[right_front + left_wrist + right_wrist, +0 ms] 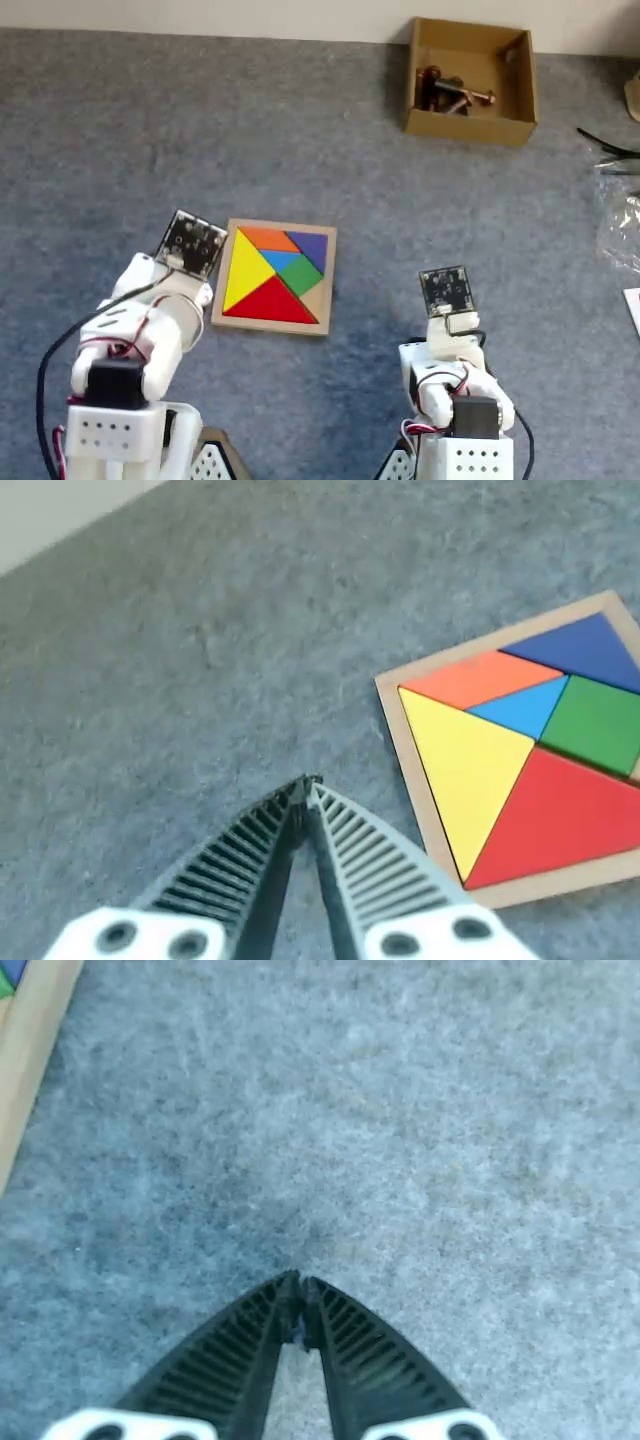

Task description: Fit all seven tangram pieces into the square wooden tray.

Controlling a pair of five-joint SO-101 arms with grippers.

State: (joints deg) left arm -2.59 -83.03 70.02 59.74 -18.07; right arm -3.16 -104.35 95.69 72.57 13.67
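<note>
Risks first. Left gripper (305, 785) sits low over the carpet just beside the wooden tray (272, 325), on the yellow-triangle side. Its pincer is pinched together with nothing in it. A swing toward the tray would likely clip the rim and slide it on the carpet, which could pop pieces out of their seats. Right gripper (300, 1285) is also pinched closed and empty, over bare carpet on the tray's other side, with one tray corner at the edge of its view. Either arm would have to open before any pick. Going in closed would just shove a piece.

Tray contents, six coloured pieces, all flat and flush:
- yellow triangle (245, 275)
- red triangle (275, 300)
- orange piece (268, 238)
- dark blue triangle (312, 248)
- light blue triangle (280, 260)
- green square (302, 275)

Open question is the tan wedge (318, 296) beside red and green. Cannot tell if it is bare tray floor or a wood-coloured seventh piece. If it is bare floor the task is one piece short, and calling it done would be wrong.

Cardboard box (470, 130) sits well apart at the far side, holding small brownish metal-looking bits (450, 92). Probably unrelated.
</note>
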